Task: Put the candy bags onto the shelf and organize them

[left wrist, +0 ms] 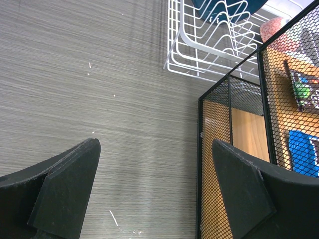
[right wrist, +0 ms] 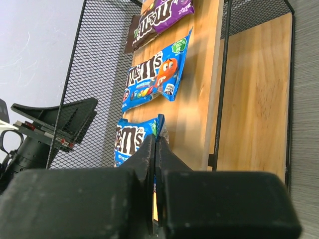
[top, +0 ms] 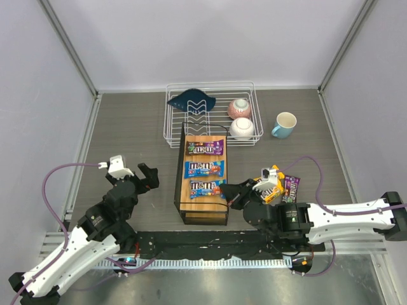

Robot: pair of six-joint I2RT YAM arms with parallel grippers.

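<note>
Right claw [right wrist: 155, 142] pressed together against the nearest blue bag [right wrist: 130, 142]; yellow bag [top: 274, 189] lies just behind it, far nearer this arm

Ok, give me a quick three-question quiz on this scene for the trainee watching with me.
1. How many glossy candy packets lie on the light wooden top of the black mesh-sided shelf?
2. True or false: the black two-finger left gripper is shut.
3. Which packet on that top lies farthest from the arm bases? A blue, B purple, C yellow.
Key: 1 three; 2 false, its jaws stand wide open; 3 B, the purple packet.
</note>
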